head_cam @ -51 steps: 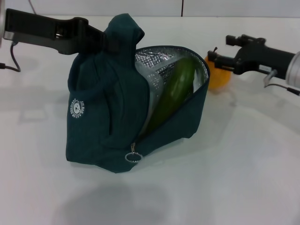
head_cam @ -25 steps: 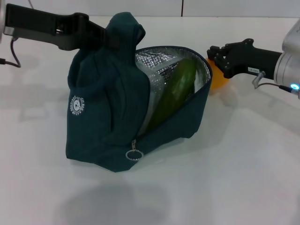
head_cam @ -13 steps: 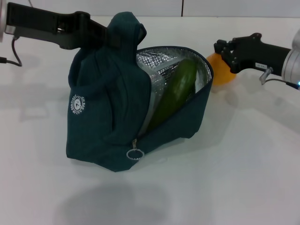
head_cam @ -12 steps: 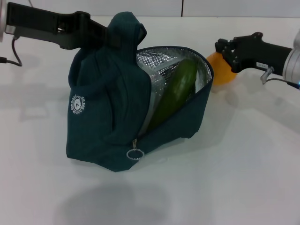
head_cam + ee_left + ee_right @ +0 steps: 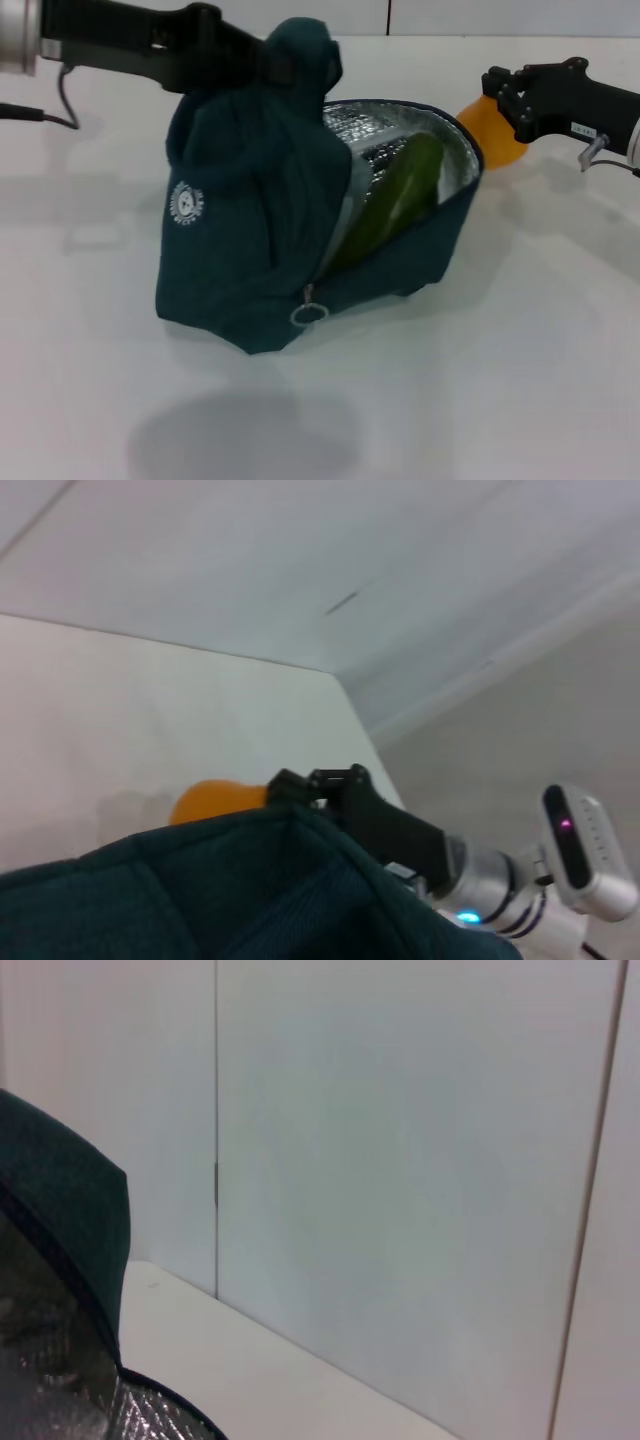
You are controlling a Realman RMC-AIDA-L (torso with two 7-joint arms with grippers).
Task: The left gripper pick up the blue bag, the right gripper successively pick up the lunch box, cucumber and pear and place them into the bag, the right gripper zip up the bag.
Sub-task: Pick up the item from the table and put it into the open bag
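Note:
The blue bag [image 5: 250, 230] stands open on the white table, its silver foil lining showing. My left gripper [image 5: 262, 62] is shut on the bag's handles at the top and holds them up. The cucumber [image 5: 400, 200] leans inside the bag. The lunch box is hidden. My right gripper [image 5: 500, 100] is shut on the top of the orange pear [image 5: 488, 135] and holds it just beyond the bag's right rim. The left wrist view shows the bag fabric [image 5: 200, 900], the pear [image 5: 215, 802] and the right gripper [image 5: 320, 785]. The right wrist view shows the bag's edge [image 5: 60, 1210].
The white table [image 5: 500, 350] spreads in front of and to the right of the bag. The ring zip pull [image 5: 309, 315] hangs at the bag's front bottom corner. A white wall stands behind the table.
My right gripper closed on the pear and moved it up and to the right. My left gripper shifted the bag to the right.

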